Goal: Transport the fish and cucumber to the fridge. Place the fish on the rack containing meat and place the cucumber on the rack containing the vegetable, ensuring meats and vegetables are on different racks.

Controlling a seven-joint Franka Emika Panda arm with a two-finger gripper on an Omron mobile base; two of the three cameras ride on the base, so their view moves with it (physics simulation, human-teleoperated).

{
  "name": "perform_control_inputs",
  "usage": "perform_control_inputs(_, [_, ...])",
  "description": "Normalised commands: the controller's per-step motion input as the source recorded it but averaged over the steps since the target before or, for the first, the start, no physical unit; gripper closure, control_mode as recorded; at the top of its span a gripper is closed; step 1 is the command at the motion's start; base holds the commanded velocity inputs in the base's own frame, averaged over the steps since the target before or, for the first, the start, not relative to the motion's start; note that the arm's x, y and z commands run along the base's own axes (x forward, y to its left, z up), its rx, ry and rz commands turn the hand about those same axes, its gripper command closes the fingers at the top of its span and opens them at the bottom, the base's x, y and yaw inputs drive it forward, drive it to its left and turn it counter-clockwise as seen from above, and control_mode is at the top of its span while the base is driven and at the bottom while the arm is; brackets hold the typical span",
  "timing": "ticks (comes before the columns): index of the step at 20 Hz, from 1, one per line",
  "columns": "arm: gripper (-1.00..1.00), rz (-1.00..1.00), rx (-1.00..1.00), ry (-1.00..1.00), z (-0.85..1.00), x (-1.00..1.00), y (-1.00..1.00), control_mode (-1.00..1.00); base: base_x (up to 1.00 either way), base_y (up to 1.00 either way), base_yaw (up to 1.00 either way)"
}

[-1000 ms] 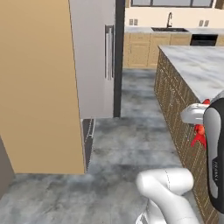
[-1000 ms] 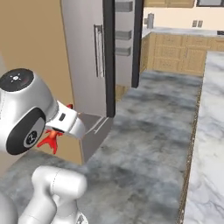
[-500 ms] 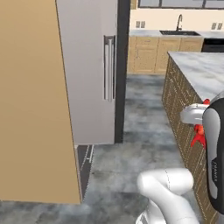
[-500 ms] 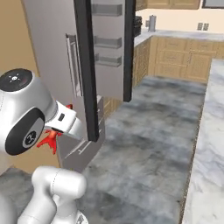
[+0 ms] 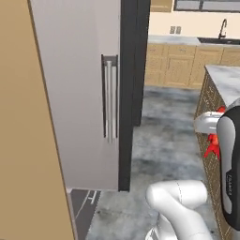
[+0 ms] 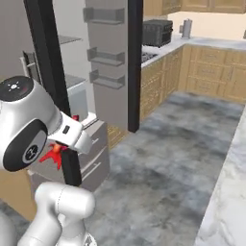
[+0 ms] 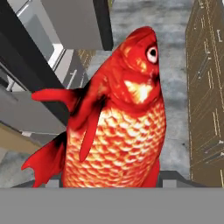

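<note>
A bright red fish (image 7: 118,118) with orange scales stands head-up in the hand view, and my gripper (image 7: 113,180) is shut on its lower body. From the base it shows as a red tail (image 5: 213,146) under the white hand, and again as the fish (image 6: 53,154) beside the arm. The silver-grey fridge (image 5: 79,93) is close ahead with its long bar handle (image 5: 110,103). One fridge door (image 6: 113,53) stands open, showing door bins and white shelves (image 6: 67,41). The cucumber is out of view.
A tan cabinet panel (image 5: 23,140) rises at the left. The marble-topped island (image 5: 225,79) lies to the right, and wooden cabinets (image 6: 211,67) line the back wall. Grey floor (image 6: 168,158) spreads in front of the fridge.
The whole scene has shifted: the base has driven closer to the fridge and turned toward it. The fish stays in the gripper as before.
</note>
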Motion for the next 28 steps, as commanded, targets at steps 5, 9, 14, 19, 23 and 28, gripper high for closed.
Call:
perform_control_inputs(5, [1.0, 0.0, 0.0, 0.0, 0.0, 0.0, 0.0, 1.0, 1.0, -0.69, 0.41])
perform_control_inputs(9, [1.0, 0.0, 0.0, 0.0, 0.0, 0.0, 0.0, 1.0, 1.0, -0.75, 0.51])
perform_control_inputs(14, [1.0, 0.0, 0.0, 0.0, 0.0, 0.0, 0.0, 1.0, 0.94, -0.55, 0.68])
perform_control_inputs(19, [1.0, 0.0, 0.0, 0.0, 0.0, 0.0, 0.0, 1.0, 0.17, -0.28, 0.58])
perform_control_inputs(23, [1.0, 0.0, 0.0, 0.0, 0.0, 0.0, 0.0, 1.0, -0.01, -0.25, 0.51])
perform_control_inputs(28, [1.0, 0.0, 0.0, 0.0, 0.0, 0.0, 0.0, 1.0, 0.02, -0.51, 0.59])
